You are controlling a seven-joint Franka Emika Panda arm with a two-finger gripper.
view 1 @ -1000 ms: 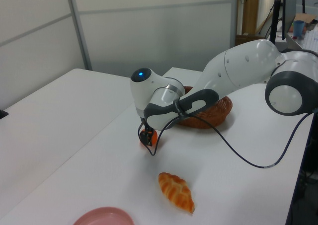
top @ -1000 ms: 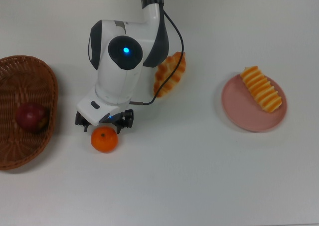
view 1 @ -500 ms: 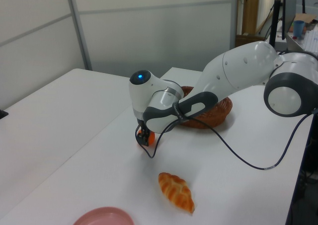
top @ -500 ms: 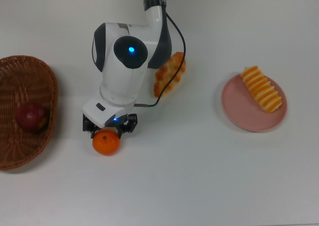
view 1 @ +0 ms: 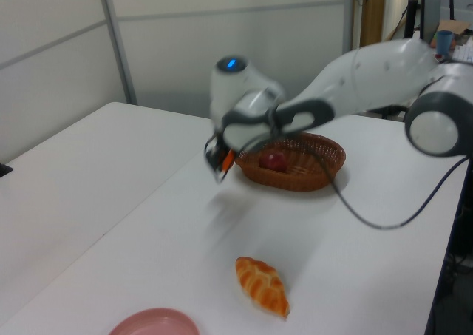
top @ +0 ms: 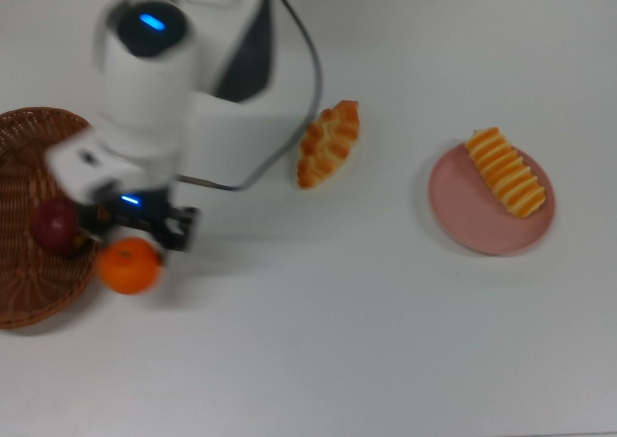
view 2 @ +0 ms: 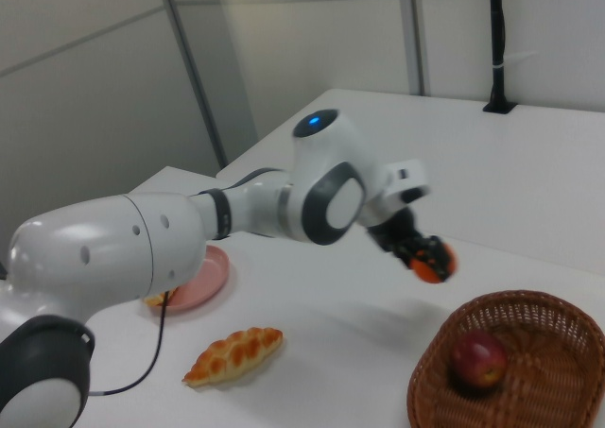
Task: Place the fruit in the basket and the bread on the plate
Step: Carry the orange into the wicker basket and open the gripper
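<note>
White tabletop carries the basket (top: 39,148), beside whose rim the gripper (top: 130,239) holds the mandarin (top: 128,265) pinched aloft, so the fruit step seems underway, needing a move over the basket and release.

A white table (top: 386,360) fills the top view, its surface plain and evenly lit, with soft shadows. In the left view, pale grey wall panels (view 1: 222,24) stand behind the table, split by a slanted metal post (view 1: 117,39) and thin horizontal seams. At the left view's upper right, wooden shelving (view 1: 373,17) and a dark stand (view 1: 408,24) are visible, with a blue cup (view 1: 443,41) beside them. In the right view, similar grey panels (view 2: 95,88) rise behind the table, and a black pole (view 2: 497,41) stands on a small base on the far tabletop.
</note>
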